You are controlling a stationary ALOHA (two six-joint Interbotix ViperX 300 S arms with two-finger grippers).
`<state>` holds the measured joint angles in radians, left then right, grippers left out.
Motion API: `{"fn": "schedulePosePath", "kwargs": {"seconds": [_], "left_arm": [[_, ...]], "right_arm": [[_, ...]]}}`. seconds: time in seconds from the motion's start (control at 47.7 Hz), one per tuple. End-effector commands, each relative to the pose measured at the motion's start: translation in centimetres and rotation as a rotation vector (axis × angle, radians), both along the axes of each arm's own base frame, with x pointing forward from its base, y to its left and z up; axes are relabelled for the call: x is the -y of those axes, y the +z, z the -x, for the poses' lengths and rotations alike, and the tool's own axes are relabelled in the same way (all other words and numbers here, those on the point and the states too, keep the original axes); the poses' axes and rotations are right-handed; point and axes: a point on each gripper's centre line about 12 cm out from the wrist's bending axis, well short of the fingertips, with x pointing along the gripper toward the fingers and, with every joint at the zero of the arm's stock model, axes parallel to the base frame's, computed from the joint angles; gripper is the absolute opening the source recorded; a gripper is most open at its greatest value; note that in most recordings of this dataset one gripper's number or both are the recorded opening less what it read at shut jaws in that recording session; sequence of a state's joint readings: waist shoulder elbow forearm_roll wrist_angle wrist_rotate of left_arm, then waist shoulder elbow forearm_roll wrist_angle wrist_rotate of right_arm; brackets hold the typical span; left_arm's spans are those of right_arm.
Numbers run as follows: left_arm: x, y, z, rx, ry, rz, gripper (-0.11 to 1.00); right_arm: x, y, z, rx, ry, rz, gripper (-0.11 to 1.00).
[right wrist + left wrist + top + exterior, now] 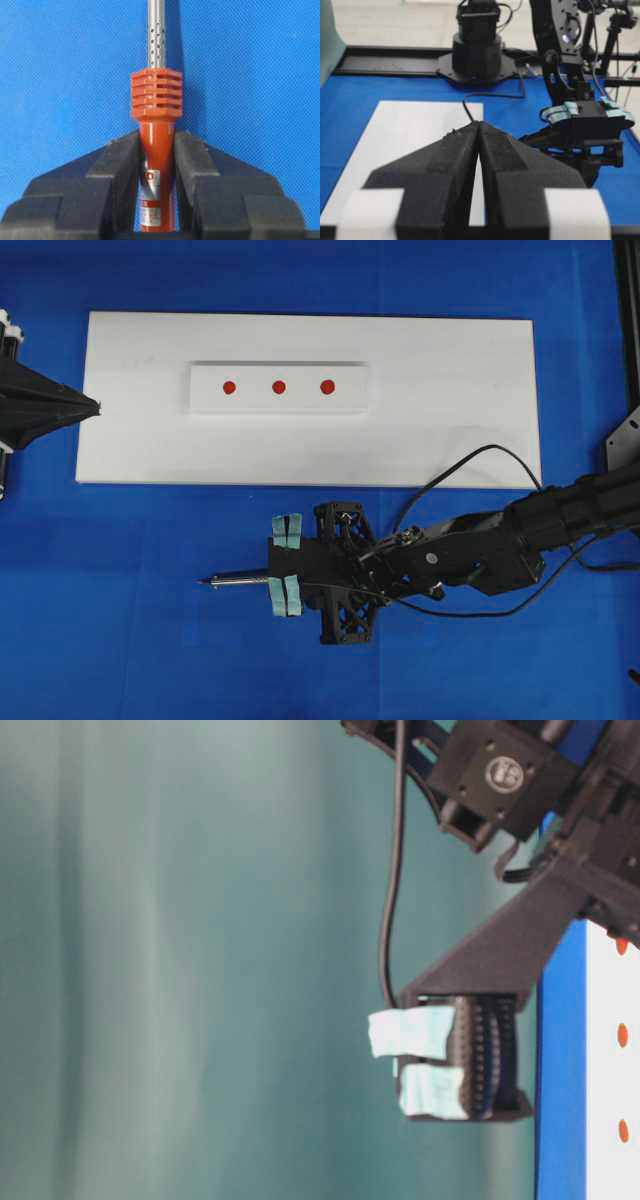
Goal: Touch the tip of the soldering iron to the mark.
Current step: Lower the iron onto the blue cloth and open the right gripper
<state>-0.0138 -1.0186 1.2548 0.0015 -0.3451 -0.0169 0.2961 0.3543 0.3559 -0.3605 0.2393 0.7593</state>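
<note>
The right gripper [286,580] is clamped on the soldering iron [156,165], its two black fingers [197,165] pressed against either side of the red-orange handle just below the ribbed collar. Seen from overhead, the iron lies roughly level over the blue table cover [120,640], its silver shaft sticking out to the left of the gripper and ending in a dark tip [203,583]. The tip is over bare blue cloth, well apart from the white board [450,370] and in front of its near edge. A black cord [470,455] loops from the right arm up over the board's lower right corner and back down. On the board sits a white block [279,368] carrying three red dots in a row; the mark [279,387], the middle dot, is untouched, with nothing over it. The other two dots flank it at even spacing. The left gripper [92,407] rests at the left edge of the board, its black fingers [505,160] together with nothing between them, pointing toward the block but well short of it. From the table-level view the right gripper's taped finger ends hang above the blue surface, with the cord trailing upward behind them; the iron itself cannot be made out there.
</note>
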Motion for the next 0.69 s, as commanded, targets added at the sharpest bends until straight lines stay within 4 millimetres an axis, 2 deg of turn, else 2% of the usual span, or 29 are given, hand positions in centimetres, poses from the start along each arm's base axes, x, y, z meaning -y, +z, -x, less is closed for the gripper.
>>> {"fn": "schedulePosePath", "kwargs": {"seconds": [0.0, 0.44, 0.545, 0.671], "left_arm": [[0.05, 0.40, -0.14, 0.011, -0.003, 0.003, 0.02], [0.05, 0.34, -0.13, 0.004, -0.005, 0.018, 0.02], [0.05, 0.40, -0.14, 0.006, -0.005, 0.018, 0.02], [0.05, 0.37, -0.16, 0.004, -0.005, 0.020, 0.02]], "right_arm": [[0.20, 0.54, -0.22, 0.015, -0.007, -0.008, 0.06], [0.17, 0.45, -0.11, 0.004, -0.029, -0.029, 0.08], [0.25, 0.42, 0.01, -0.008, -0.036, -0.026, 0.31], [0.42, 0.37, 0.14, -0.034, -0.046, -0.011, 0.67]]}}
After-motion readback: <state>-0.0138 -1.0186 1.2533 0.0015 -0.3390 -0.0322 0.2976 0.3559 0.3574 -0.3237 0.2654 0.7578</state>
